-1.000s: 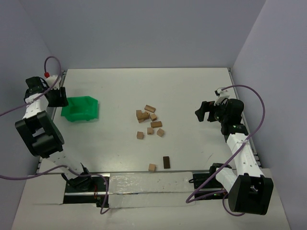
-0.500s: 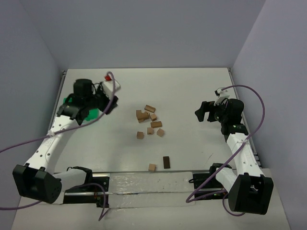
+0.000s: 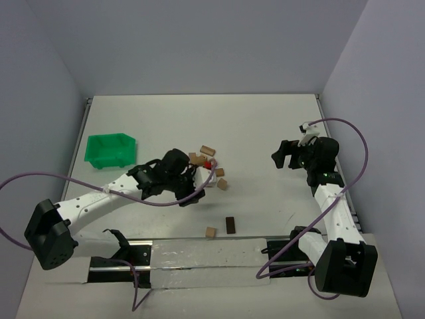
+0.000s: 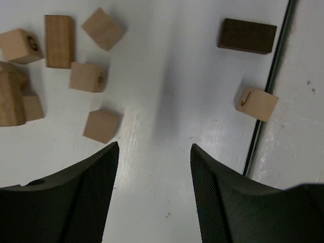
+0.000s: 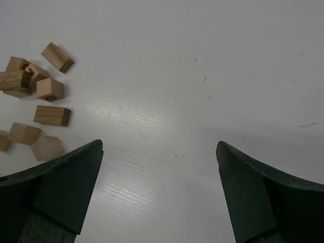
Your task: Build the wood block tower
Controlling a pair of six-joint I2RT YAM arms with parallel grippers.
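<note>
Several small light-tan wooden blocks (image 3: 208, 150) lie loose in a cluster at mid-table, on the white table (image 3: 265, 126), one resting on top of others, a few bunched and touching, the rest just beside each other. Left arm (image 3: 99, 201) reaches from the near-left corner across to the cluster. Left jaws stand apart with nothing between them, hanging over bare table at the cluster's near edge. Left wrist view: nearest cube (image 4: 102, 126) lies just beyond the tip of 1 dark ribbed finger (image 4: 96, 177), not touching it. 2 pieces lie apart from the cluster toward the near edge: a dark brown rectangular block (image 3: 230, 224) and a light-tan cube (image 3: 210, 232) beside it, not touching; the cube sits on the dark seam along the table's near strip. Green plastic bin (image 3: 109, 161) at far left, well apart from the blocks. Right arm (image 3: 332, 199) on the right side. Right jaws spread wide, holding nothing, over bare table, well apart from the cluster, which shows at the left edge of the right wrist view.
</note>
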